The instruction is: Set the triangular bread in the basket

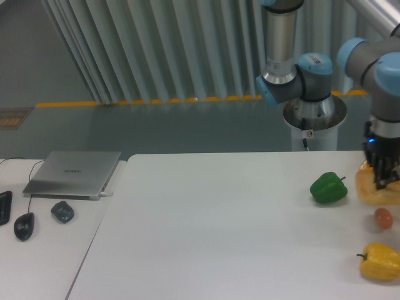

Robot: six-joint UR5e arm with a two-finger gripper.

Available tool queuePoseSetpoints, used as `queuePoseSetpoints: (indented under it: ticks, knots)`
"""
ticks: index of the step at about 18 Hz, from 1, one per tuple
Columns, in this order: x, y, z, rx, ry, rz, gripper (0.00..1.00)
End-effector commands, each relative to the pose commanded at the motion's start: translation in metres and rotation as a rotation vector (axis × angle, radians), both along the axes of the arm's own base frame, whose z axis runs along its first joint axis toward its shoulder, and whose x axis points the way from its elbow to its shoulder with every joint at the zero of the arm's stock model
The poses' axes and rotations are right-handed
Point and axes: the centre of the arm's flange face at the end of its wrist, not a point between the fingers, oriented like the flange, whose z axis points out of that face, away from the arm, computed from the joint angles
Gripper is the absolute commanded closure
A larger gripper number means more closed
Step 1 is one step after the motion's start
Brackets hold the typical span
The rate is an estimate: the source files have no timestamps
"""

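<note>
The triangular bread [373,192], golden-brown and flat, hangs well above the table at the far right edge. My gripper [382,179] points down and is shut on its top. The bread sits just right of a green pepper [329,188] and above a small brownish egg [383,218]. The basket is hidden behind my arm and the bread at the right edge of the view.
A yellow bell pepper [379,261] lies at the front right of the white table [219,231]. On the side table to the left are a closed laptop [74,173], a dark mouse [24,225] and a small dark object [62,211].
</note>
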Motion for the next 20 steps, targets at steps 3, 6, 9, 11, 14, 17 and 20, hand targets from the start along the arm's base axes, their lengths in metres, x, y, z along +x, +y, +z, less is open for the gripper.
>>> queuePoseSetpoints:
  ticks: [3,6,9,11,14,17,20]
  knots:
    - [-0.014,-0.020,0.001,-0.049,0.022,-0.067,0.96]
    - [-0.039,-0.057,-0.003,-0.083,0.023,-0.120,0.96]
    - [-0.067,-0.104,-0.004,-0.080,0.015,-0.157,0.96]
    - [-0.082,-0.127,-0.006,-0.077,0.014,-0.170,0.95]
    - [-0.101,-0.146,-0.013,-0.076,0.036,-0.212,0.94]
    - [-0.116,-0.166,-0.022,-0.076,0.033,-0.232,0.92]
    - [-0.129,-0.179,-0.028,-0.075,0.034,-0.269,0.84]
